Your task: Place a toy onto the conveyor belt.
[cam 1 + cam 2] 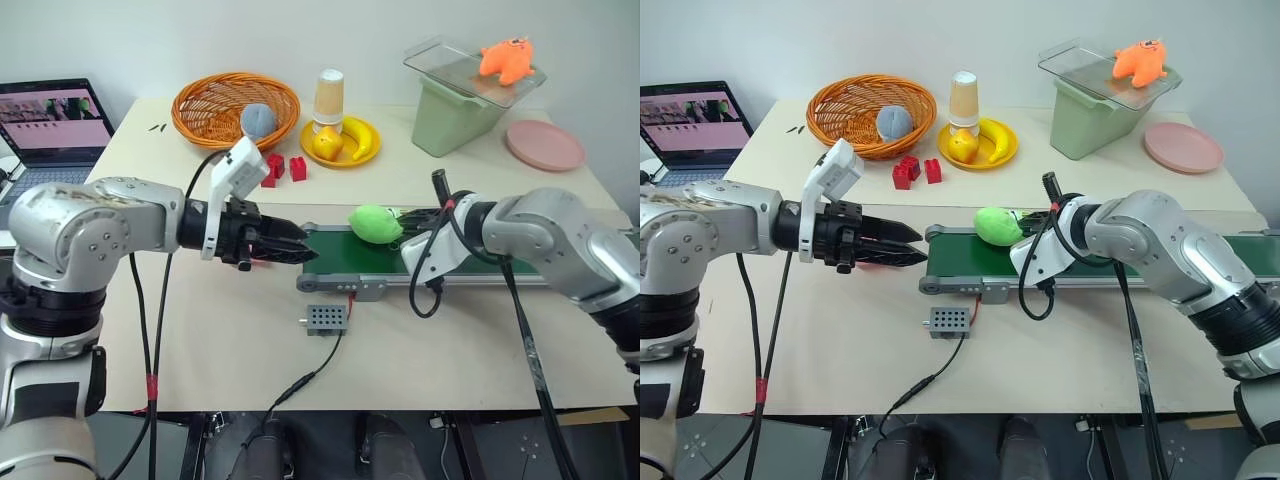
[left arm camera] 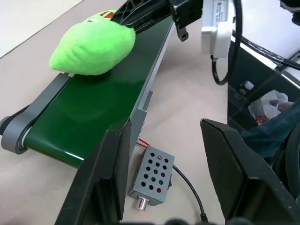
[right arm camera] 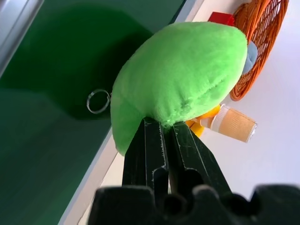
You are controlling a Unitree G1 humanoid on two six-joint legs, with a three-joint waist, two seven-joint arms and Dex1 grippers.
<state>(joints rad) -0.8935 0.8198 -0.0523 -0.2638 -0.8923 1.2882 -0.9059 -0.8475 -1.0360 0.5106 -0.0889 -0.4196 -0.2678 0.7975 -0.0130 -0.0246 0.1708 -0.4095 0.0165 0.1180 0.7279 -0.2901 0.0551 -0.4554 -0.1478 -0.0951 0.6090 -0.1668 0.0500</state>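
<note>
A bright green plush toy (image 1: 373,223) is held just above the left end of the dark green conveyor belt (image 1: 345,256), partly over its far edge. My right gripper (image 3: 161,125) reaches in from the right, shut, with its tips pinching the toy's edge; a small metal ring (image 3: 97,101) hangs from the toy over the belt. My left gripper (image 1: 302,252) hovers just left of the belt's end roller. It points toward the belt and is open, with nothing between its fingers (image 2: 112,159).
A small grey perforated box (image 1: 327,319) on a cable sits in front of the belt. Farther back stand an orange basket (image 1: 200,110), red blocks (image 1: 283,168), a yellow plate (image 1: 368,150), a green bin (image 1: 450,120) bearing an orange toy (image 1: 505,60), and a pink plate (image 1: 545,145). A laptop (image 1: 55,120) is at the left.
</note>
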